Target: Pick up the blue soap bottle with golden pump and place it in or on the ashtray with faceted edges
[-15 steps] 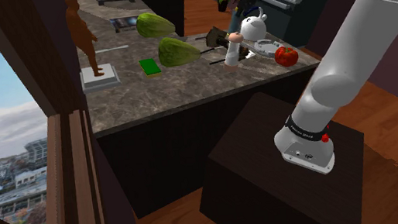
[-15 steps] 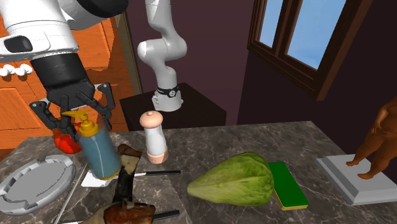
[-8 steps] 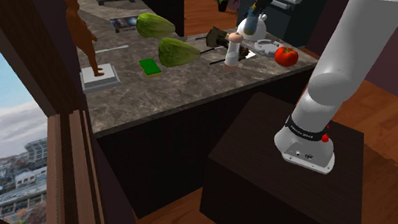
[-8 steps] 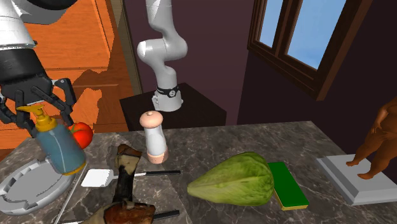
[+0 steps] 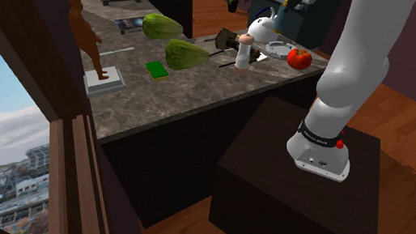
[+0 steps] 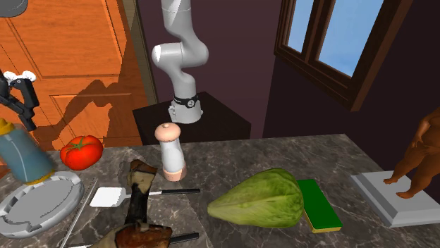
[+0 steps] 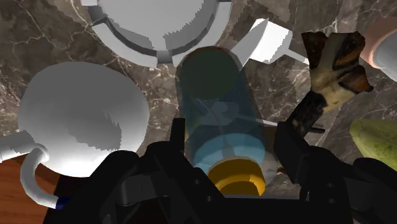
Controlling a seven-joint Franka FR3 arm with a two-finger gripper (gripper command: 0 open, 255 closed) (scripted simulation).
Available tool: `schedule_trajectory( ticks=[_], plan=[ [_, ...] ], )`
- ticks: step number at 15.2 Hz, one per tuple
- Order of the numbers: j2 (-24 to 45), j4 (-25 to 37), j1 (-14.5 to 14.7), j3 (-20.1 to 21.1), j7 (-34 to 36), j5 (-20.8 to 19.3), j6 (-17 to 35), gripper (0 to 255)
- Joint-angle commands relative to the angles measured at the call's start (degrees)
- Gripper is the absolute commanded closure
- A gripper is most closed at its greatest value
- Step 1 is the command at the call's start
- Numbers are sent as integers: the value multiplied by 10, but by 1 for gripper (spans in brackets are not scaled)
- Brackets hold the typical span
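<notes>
**Second exterior view, read from its left.** My gripper is closed around the neck of the blue soap bottle, just under its golden pump. In the wrist view my fingers press the bottle from both sides. This high grasp leaves the base free to be set down. The bottle hangs slightly tilted, with its base just above the edge of the grey faceted ashtray. I judge the carry nearly done and the lowering not yet begun. Beside the ashtray lies a red tomato, near enough to be nudged by a careless descent. A pepper mill, a green cabbage and a brown figurine lie well apart from the ashtray, outside my likely path.
</notes>
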Motion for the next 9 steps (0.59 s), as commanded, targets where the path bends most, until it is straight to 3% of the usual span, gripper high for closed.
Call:
schedule_trajectory(
  ticks=[1, 3, 9],
  plan=[
    [35, 37, -35, -3, -34, 26, -30, 255],
    [68, 75, -74, -3, -62, 48, -60, 255],
    [80, 45, -77, 6, -83, 64, -26, 255]
  ],
)
